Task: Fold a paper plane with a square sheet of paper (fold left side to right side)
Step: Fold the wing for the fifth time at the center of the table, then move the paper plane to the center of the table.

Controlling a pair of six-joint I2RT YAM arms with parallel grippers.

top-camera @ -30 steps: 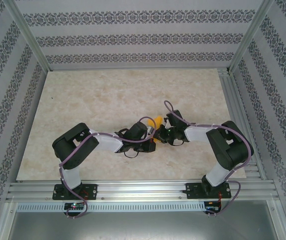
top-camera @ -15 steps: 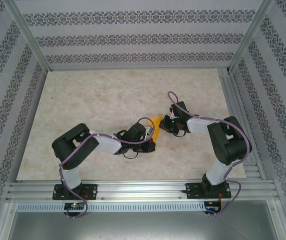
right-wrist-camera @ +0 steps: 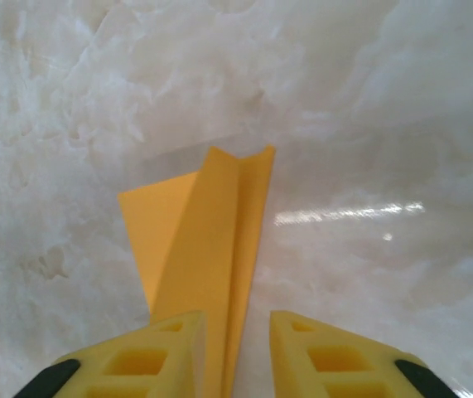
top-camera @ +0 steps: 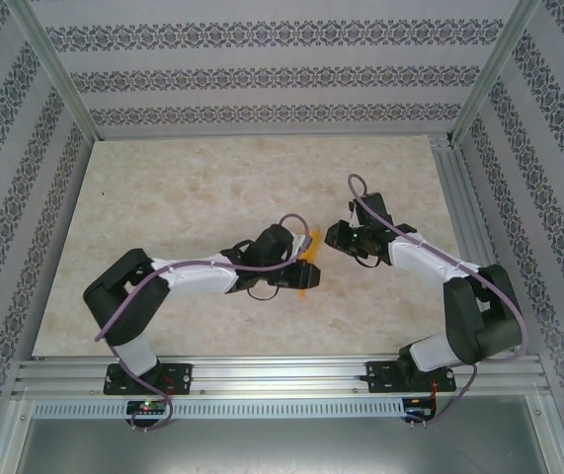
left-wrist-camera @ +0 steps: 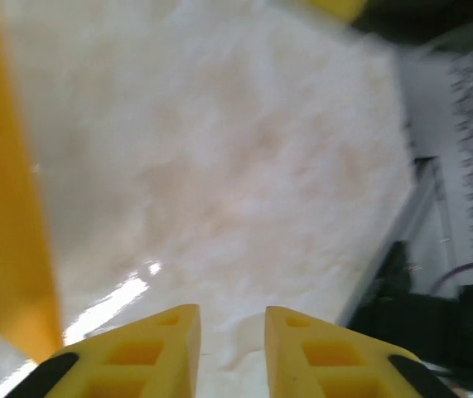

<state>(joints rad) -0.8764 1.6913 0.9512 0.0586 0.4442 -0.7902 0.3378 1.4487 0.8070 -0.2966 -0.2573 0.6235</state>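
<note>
The paper plane [top-camera: 313, 240], a narrow creased orange-yellow dart, lies flat on the table between my two grippers. In the right wrist view the paper plane [right-wrist-camera: 211, 240] spreads out ahead, and its narrow end runs back along the inner side of the left finger. My right gripper [right-wrist-camera: 236, 319] is open over it; from above, the right gripper [top-camera: 333, 237] sits just right of the plane. The left gripper [left-wrist-camera: 230, 313] is open with bare table between its fingers, and the plane's edge [left-wrist-camera: 4, 207] runs along its left. Seen from above, my left gripper [top-camera: 306, 275] partly covers the plane.
The tabletop [top-camera: 193, 197] is pale marble-patterned board. An aluminium rail [top-camera: 464, 217] runs along its right side and slotted rails [top-camera: 282, 375] along the near edge. Patterned walls close the back and both sides.
Both grippers have opened. The right gripper has drawn back up and to the right, away from the plane. The left arm has risen. The plane now lies on the table.
</note>
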